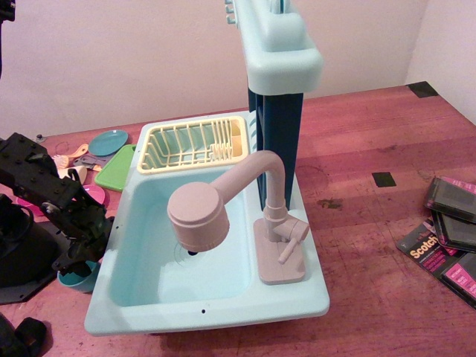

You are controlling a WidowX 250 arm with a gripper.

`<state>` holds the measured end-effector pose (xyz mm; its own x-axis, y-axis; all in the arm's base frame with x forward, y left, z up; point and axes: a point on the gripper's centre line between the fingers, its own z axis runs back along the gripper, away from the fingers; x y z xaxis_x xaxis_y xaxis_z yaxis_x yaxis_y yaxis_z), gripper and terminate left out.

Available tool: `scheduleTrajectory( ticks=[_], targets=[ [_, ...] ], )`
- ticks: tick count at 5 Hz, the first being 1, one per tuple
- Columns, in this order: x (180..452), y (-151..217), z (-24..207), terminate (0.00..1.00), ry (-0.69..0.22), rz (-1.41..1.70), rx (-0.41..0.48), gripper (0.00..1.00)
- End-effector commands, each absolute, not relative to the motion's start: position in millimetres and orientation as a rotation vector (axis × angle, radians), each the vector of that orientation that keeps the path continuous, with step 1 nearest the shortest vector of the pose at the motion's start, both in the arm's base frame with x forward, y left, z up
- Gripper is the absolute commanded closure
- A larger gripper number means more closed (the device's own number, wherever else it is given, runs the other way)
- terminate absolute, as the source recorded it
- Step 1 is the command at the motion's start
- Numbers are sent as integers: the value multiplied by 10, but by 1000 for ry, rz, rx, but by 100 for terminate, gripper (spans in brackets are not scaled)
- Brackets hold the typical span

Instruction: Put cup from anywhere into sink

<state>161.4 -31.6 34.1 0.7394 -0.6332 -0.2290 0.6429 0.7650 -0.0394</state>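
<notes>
The small teal-blue cup (77,280) sits low on the wooden table, just left of the sink's front left corner, and the gripper partly hides it. My black gripper (80,256) hangs right over the cup, with its fingertips at the cup's rim. The dark fingers blend together, so I cannot tell how the jaws stand. The light aqua sink (141,223) fills the middle of the view, with a beige-pink faucet (199,216) over the basin and a pale yellow dish rack (195,143) behind it.
A green tray (115,169), a blue plate (109,141), a magenta plate (94,195) and some utensils (73,158) lie at the back left. Scotch tape packs (446,238) lie at the right. A tall blue and aqua column (277,89) stands behind the sink.
</notes>
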Motion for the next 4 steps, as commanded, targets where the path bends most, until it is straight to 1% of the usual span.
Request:
scheduleTrajectory(
  ticks=[1,4],
  targets=[
    [1614,-316,341,0,235,-700,43,0],
    [1608,-367,339,0,242,-714,52,0]
  ],
)
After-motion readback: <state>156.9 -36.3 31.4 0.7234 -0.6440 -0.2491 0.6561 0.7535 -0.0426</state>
